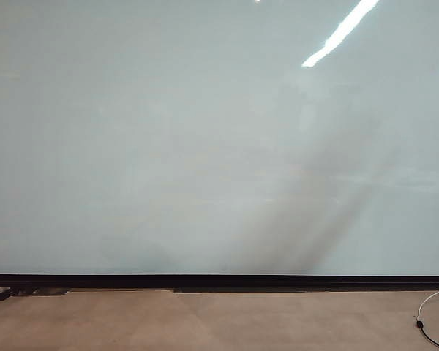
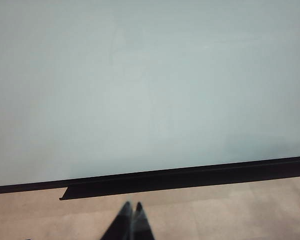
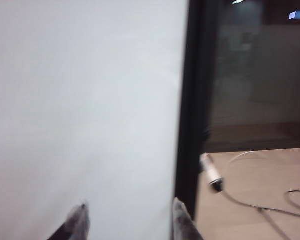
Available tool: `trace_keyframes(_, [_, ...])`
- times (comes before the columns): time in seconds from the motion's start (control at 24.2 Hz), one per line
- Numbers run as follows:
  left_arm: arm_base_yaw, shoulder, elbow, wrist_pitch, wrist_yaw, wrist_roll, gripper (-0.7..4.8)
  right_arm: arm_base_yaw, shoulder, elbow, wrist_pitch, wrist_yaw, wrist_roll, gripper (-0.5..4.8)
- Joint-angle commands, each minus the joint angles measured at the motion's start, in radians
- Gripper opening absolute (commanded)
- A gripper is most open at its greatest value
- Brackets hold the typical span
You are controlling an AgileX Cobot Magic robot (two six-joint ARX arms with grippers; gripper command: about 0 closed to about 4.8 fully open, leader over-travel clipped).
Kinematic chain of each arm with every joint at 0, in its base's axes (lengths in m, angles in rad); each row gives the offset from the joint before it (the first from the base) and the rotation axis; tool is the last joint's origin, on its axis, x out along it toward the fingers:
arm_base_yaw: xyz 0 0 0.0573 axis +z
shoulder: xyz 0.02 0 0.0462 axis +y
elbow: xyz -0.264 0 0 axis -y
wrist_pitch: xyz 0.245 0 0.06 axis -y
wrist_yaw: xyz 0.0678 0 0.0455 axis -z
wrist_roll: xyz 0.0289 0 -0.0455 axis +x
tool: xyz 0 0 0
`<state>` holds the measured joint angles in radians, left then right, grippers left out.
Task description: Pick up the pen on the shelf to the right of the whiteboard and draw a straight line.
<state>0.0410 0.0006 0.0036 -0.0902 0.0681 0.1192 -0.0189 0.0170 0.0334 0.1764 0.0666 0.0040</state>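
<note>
The whiteboard fills the exterior view, glossy and pale, with a bright streak of ceiling light reflected at its upper right and a soft grey shadow slanting across its right half. No stroke shows anywhere on its face. A black strip runs along its lower edge, and tan floor lies below. At the far right of the floor, a white cable curls down to a small dark plug. Neither arm shows in this view.

Over to the left wrist: the left hand pokes in at the frame edge, its two dark fingertips pressed together and holding nothing. It hangs over the floor, pointing at the board, well short of the strip.

Now the right wrist, and the picture is blurred. The right hand has its fingers spread with nothing between them; one tip lies against the white of the board, the other at the board's dark side edge. Just past that edge, near the spread fingers but not touching them, sits the pen, a short pale stick with a dark tip, tilted. A cable trails over the floor beside it; whether the pen rests on a shelf I cannot tell.
</note>
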Motion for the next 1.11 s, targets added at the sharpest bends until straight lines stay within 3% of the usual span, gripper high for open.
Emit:
trace_keyframes(0.04, [0.000, 0.000, 0.003, 0.009, 0.003, 0.001, -0.05, -0.102, 0.067, 0.092, 0.029, -0.056, -0.044, 2.18])
trace_keyframes(0.12, [0.000, 0.000, 0.003, 0.009, 0.003, 0.001, -0.05, -0.198, 0.181, 0.153, 0.031, -0.149, -0.056, 2.18])
trace_keyframes(0.25, [0.000, 0.000, 0.003, 0.009, 0.003, 0.001, -0.05, -0.383, 0.435, 0.269, 0.043, -0.452, -0.026, 2.41])
trace_keyframes(0.29, [0.000, 0.000, 0.003, 0.009, 0.003, 0.001, -0.05, -0.426, 0.501, 0.290, 0.082, -0.488, -0.018, 2.44])
trace_keyframes(0.33, [0.000, 0.000, 0.003, 0.009, 0.003, 0.001, -0.05, -0.458, 0.556, 0.300, 0.139, -0.499, 0.011, 2.46])
trace_keyframes(0.37, [0.000, 0.000, 0.003, 0.009, 0.003, 0.001, -0.05, -0.512, 0.651, 0.310, 0.271, -0.549, 0.077, 3.00])
trace_keyframes(0.41, [0.000, 0.000, 0.003, 0.009, 0.003, 0.001, -0.05, -0.539, 0.702, 0.315, 0.343, -0.588, 0.099, 3.17])
trace_keyframes(0.49, [0.000, 0.000, 0.003, 0.009, 0.003, 0.001, -0.05, -0.584, 0.859, 0.322, 0.518, -0.678, 0.102, 3.25])
trace_keyframes(0.74, [0.000, 0.000, 0.003, 0.009, 0.003, 0.001, -0.05, -0.582, 1.160, 0.321, 0.715, -0.695, 0.048, 3.69])
trace_keyframes(0.99, [0.000, 0.000, 0.003, 0.009, 0.003, 0.001, -0.05, -0.582, 1.601, 0.321, 1.224, -0.764, 0.147, 3.94])
trace_keyframes(1.11, [0.000, 0.000, 0.003, 0.009, 0.004, 0.001, -0.05, -0.582, 1.726, 0.355, 1.237, -0.776, 0.149, 4.43])
